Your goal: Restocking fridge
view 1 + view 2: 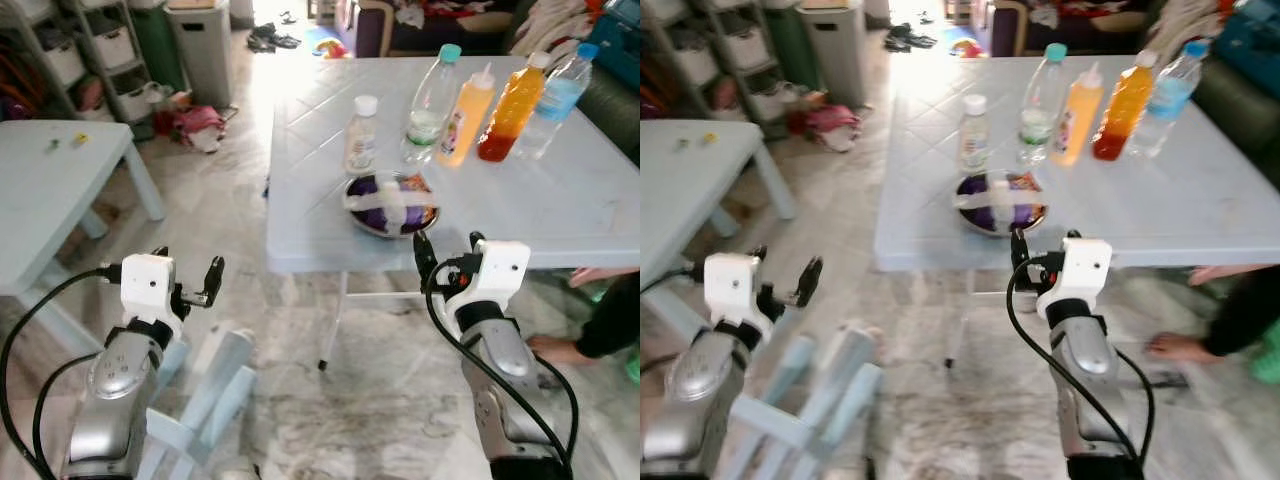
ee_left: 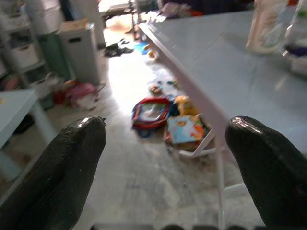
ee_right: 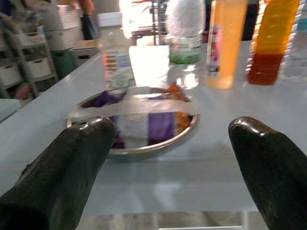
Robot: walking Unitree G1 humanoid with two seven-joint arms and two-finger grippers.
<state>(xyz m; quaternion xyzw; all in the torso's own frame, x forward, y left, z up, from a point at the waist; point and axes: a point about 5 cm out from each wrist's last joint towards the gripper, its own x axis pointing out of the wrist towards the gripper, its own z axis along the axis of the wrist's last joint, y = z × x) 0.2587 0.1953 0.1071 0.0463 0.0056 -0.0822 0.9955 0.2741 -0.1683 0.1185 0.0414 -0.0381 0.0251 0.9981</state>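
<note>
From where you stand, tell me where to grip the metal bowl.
Pinch the near rim of the metal bowl with the open right gripper, coming from the table's front edge. It is low and wide, and bottles crowd behind it.

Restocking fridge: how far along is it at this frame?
Nothing looks done. The metal bowl of packets and the five bottles stand on the white table. In hand: the right gripper, open and empty, sits at the table's near edge facing the bowl; the left gripper is open over the floor. Picking up and carrying remain.
</note>
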